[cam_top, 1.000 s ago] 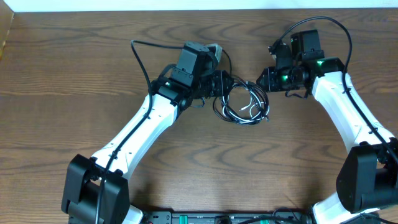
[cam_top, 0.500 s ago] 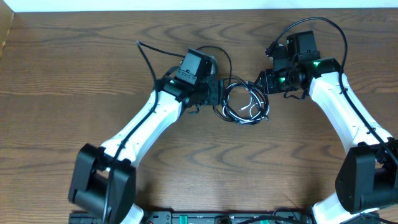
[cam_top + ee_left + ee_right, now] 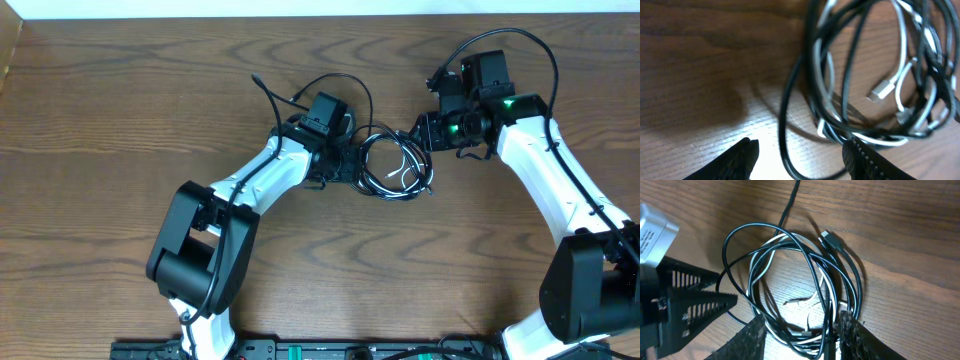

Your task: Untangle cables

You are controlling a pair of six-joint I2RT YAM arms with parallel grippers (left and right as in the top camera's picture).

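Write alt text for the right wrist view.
A tangle of black cable and white cable lies on a wooden table, its lower loops below the open right end effector. The left end effector sits at left.

The cables (image 3: 393, 168) lie on the table (image 3: 120, 120) between left hand (image 3: 352, 166) and right hand (image 3: 419, 131).
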